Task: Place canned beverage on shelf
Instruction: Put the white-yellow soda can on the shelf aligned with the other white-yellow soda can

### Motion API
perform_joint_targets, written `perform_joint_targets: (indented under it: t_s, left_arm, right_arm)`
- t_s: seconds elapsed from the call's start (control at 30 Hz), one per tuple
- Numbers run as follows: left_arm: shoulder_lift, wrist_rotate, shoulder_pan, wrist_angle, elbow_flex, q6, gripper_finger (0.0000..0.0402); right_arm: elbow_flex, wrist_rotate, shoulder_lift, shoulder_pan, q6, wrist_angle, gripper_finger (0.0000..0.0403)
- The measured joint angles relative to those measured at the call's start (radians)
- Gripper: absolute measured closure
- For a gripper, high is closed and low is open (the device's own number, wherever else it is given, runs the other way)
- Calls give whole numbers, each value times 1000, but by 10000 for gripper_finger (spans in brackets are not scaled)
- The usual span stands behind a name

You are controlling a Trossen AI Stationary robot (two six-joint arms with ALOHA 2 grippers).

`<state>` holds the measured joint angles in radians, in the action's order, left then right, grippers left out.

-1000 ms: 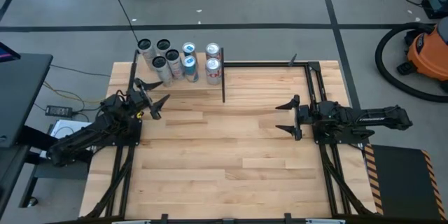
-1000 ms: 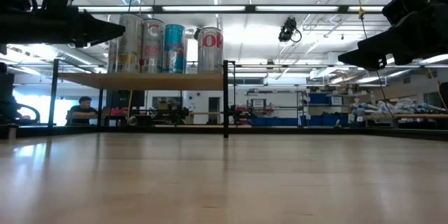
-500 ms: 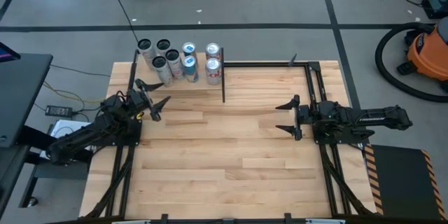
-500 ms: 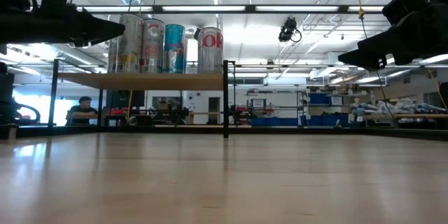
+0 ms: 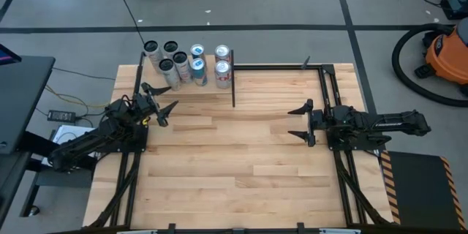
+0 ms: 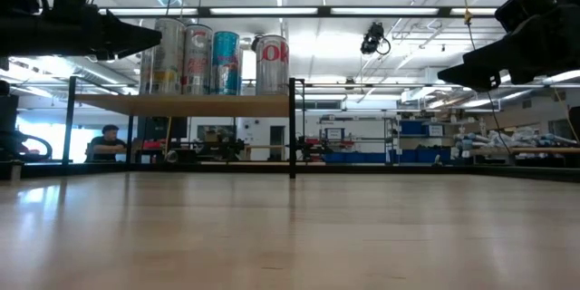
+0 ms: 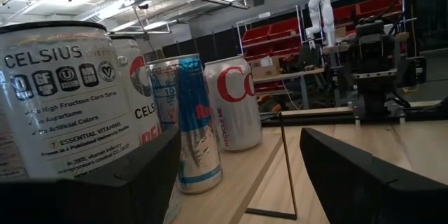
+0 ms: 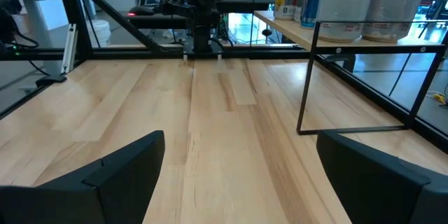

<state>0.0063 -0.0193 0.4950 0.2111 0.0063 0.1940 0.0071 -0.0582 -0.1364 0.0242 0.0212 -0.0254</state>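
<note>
left gripper (image 5: 162, 99) marginally shifted, nothing else visibly changed

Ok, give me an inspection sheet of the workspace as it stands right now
Surface: wooden tabletop, bare planks.
Job's things: shelf at the far-left corner, carrying the cans upright in a cluster.
Clutter: nothing seen on the table.
Grippers: left gripper open, empty, just short of the shelf; right gripper open, empty, above the table's right side.
Cables: black cable across the floor.
Surroundings: orange vacuum on the floor; seated person beyond the table.
</note>
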Motion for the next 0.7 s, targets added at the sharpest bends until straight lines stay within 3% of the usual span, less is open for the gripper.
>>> perform_joint_targets:
  t_s: [0.27, 0.6, 0.7]
  left_arm:
    - [0, 0, 0, 14, 0, -4, 104]
    - [0, -3, -2, -1, 0, -189, 104]
    - [0, -3, -2, 0, 0, -175, 104]
  right_arm:
    - [0, 0, 0, 0, 0, 0, 20]
    - [0, 0, -1, 0, 0, -3, 20]
    - [0, 0, -1, 0, 0, -3, 20]
